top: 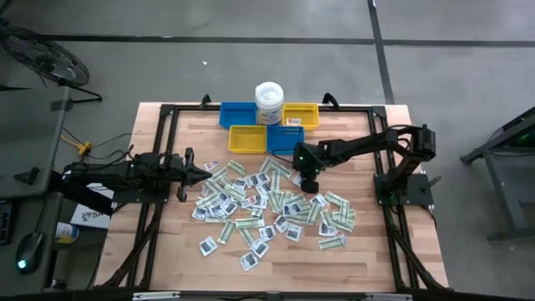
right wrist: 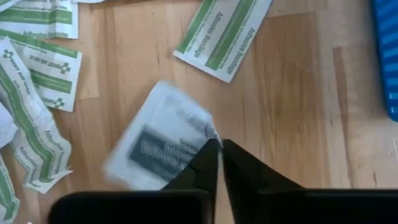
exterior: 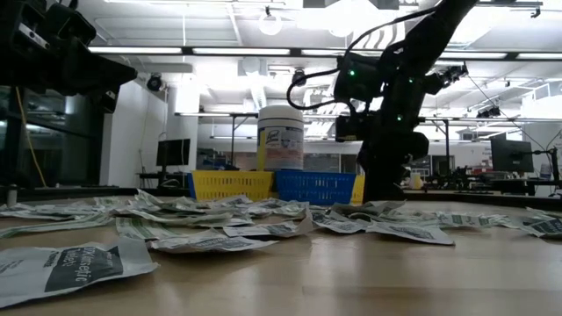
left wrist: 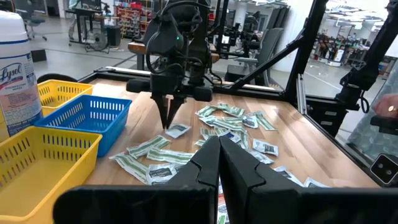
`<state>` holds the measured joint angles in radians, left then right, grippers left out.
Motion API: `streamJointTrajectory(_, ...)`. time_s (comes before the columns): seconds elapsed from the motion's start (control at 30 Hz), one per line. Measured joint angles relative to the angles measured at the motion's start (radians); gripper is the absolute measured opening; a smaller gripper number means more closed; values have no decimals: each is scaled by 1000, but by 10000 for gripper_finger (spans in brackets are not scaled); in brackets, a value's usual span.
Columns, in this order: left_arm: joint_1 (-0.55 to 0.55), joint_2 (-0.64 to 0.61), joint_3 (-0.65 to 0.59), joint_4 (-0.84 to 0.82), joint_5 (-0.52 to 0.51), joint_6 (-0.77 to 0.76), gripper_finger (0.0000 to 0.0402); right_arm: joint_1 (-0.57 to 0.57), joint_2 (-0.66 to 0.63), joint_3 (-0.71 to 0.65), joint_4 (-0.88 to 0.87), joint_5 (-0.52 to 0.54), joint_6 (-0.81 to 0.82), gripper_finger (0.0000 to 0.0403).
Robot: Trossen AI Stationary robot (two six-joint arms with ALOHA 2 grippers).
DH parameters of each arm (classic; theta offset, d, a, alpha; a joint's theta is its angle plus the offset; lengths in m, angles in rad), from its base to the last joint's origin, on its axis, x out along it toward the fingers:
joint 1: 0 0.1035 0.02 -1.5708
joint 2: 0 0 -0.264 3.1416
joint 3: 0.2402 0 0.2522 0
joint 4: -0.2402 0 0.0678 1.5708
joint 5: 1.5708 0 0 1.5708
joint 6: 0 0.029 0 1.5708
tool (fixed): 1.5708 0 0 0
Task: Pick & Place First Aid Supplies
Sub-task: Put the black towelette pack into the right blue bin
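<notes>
The first aid supplies lie scattered over the middle of the wooden table: white square packets and green-and-white strips, flat on the wood and partly overlapping. My right gripper reaches down at the heap's far right side and is shut on one white square packet with dark print. The left wrist view shows it at that packet. My left gripper waits level at the table's left side, shut and holding nothing. My right gripper pinches the white packet's edge close to one corner between its two fingertips. The fingers slant steeply down from above. The rest of the packet spreads out flat past the fingertips, close to the wood; whether it is lifted clear I cannot tell.
Two blue bins and two yellow bins stand at the far edge around a white lidded tub. A black frame borders the table. Bare wood shows at the near right.
</notes>
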<state>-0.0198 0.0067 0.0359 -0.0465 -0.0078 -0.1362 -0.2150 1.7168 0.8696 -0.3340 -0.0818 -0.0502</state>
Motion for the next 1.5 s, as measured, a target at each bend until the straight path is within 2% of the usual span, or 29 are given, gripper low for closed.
streamJointTrajectory(0.3, 0, 0, 0, 0, 0, 0, 7, 0, -24, 0, -4, -11, 115, 1)
streamJointTrajectory(0.6, 0, 0, 0, 0, 0, 0, 7, 1, -172, 0, -45, -19, 331, 0)
streamJointTrajectory(0.73, 0, 0, 0, 0, 0, 0, 7, 1, -247, 0, -88, 14, 414, 0)
streamJointTrajectory(0.93, 0, 0, 0, 0, 0, 0, 7, -31, -325, 0, -122, 30, 491, 0)
streamJointTrajectory(1.2, 0, 0, 0, 0, 0, 0, 7, -129, -349, 0, -105, 2, 476, 0)
streamJointTrajectory(1.37, 0, 0, 0, 0, 0, 0, 7, -199, -349, 0, -20, -47, 406, 0)
streamJointTrajectory(1.5, 0, 0, 0, 0, 0, 0, 7, -254, -349, 0, 31, -41, 384, 0)
